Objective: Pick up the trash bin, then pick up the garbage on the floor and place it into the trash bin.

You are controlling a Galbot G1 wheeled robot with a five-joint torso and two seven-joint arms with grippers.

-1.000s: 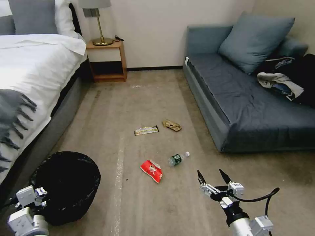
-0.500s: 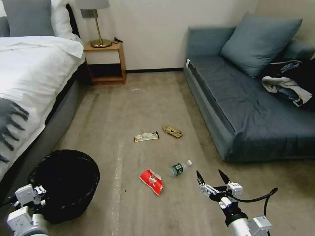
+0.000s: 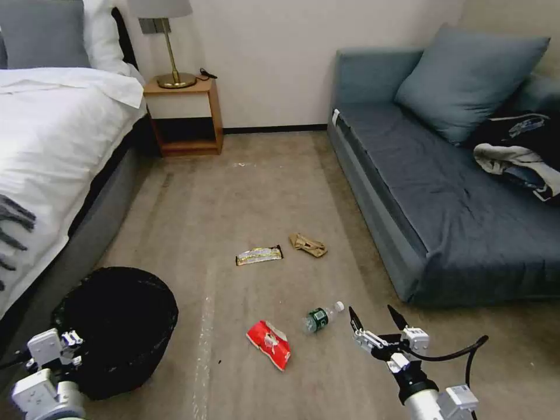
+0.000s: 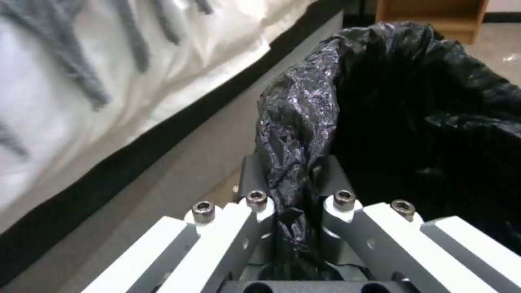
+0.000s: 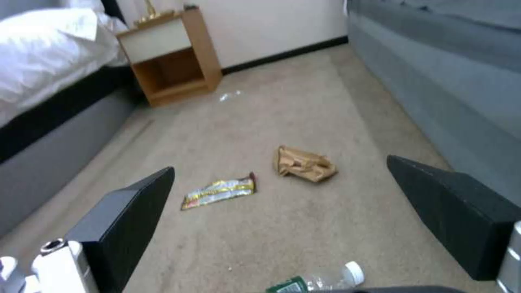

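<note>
Pinching the near rim of the trash bin (image 3: pixel 116 326), the left end effector (image 4: pixel 296 211) has its fingers pressed onto a fold of the glossy black liner, as the left wrist view shows; in the head view the bin sits low on the robot's left, close beside the bed (image 3: pixel 52 146). The right end effector (image 3: pixel 373 321) hovers above the carpet on the robot's right with its two dark fingers (image 5: pixel 130 211) spread wide apart and nothing between them. Four pieces of garbage lie on the floor (image 3: pixel 262 186) between the bed and the sofa (image 3: pixel 443 221). A clear bottle (image 3: pixel 322 317) with a green label lies just beside the right end effector, and a red snack bag (image 3: pixel 269 344) rests near it toward the bin. Farther off lie a gold-and-black wrapper (image 3: pixel 259 255) and a tan paper wad (image 3: pixel 307 245), close together but apart. Grey and white clothes (image 3: pixel 516 160) rest on the sofa.
</note>
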